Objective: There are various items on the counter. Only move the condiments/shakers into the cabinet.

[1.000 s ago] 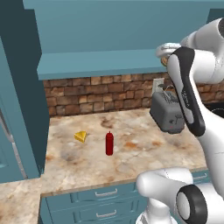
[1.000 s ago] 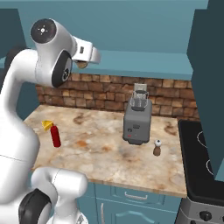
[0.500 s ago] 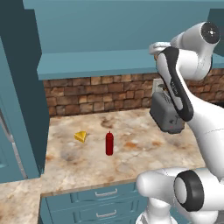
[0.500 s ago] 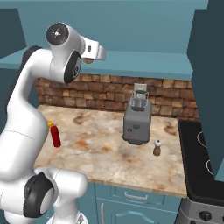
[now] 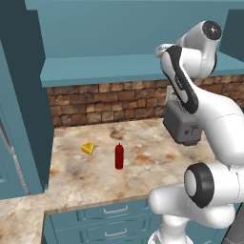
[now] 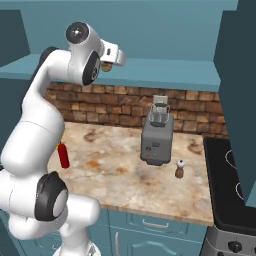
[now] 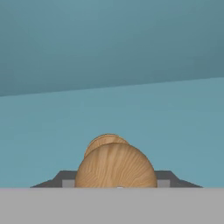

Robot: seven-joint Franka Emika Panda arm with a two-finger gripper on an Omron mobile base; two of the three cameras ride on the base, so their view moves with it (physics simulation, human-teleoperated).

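Tan wooden shaker point(image 7: 114, 164): rounded, knobbed, visible grain; bottom centre of the hand view, clamped between the dark tips of the end effector point(image 7: 116, 183); teal cabinet point(image 7: 131, 127) shelf floor and back wall beyond it. Red squeeze bottle point(image 5: 119, 156): slim, pointed nozzle, upright; centre of the left base view on the desk point(image 5: 143, 176), mottled beige-brown; yellow cheese wedge point(image 5: 87, 148) just up-left of it. Dark-brown white-topped shaker point(image 6: 180, 169): small, upright; right of centre in the right base view, near the grey toaster point(image 6: 156, 138), beside the black stovetop point(image 6: 232, 185). Brick backsplash point(image 5: 95, 102) behind; teal drawer fronts point(image 5: 105, 219) at the lower edge.
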